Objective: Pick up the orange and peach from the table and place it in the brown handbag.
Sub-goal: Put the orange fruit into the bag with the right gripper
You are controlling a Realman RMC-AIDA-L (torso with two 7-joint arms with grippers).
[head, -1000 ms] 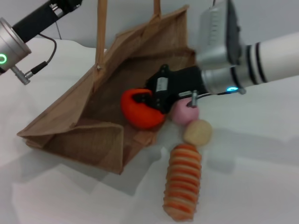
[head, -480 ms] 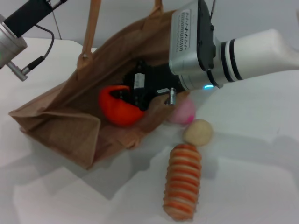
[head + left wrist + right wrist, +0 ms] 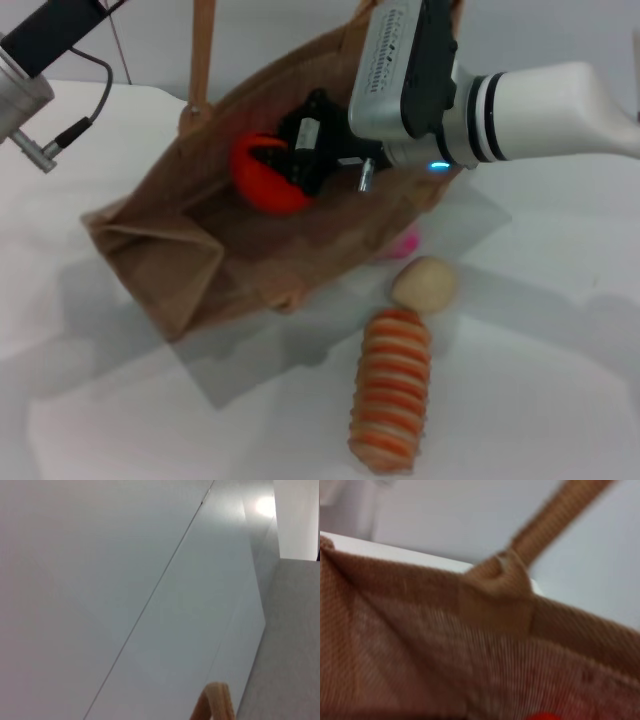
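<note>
The brown handbag (image 3: 250, 250) is tipped with its mouth facing me, and one strap (image 3: 203, 50) is pulled straight up out of the picture. My right gripper (image 3: 283, 165) reaches into the mouth, shut on the glossy red-orange orange (image 3: 262, 182), which hangs inside the bag against its back wall. Only a pink sliver of the peach (image 3: 406, 243) shows on the table behind the bag's lower right edge. The right wrist view shows the woven inner wall (image 3: 445, 645), a strap (image 3: 555, 515) and a red edge of the orange (image 3: 542, 716). My left arm (image 3: 30, 60) is at the top left, with its gripper out of view.
A pale beige ball (image 3: 424, 283) lies just right of the bag's corner. An orange-and-cream ridged roll (image 3: 392, 390) lies in front of it. The white table (image 3: 540, 380) stretches around them. In the left wrist view a strap loop (image 3: 212, 702) rises against a pale wall.
The bag has been raised and tipped more upright. My right gripper carried the orange up and deeper into the bag. The bag's edge now hides most of the peach.
</note>
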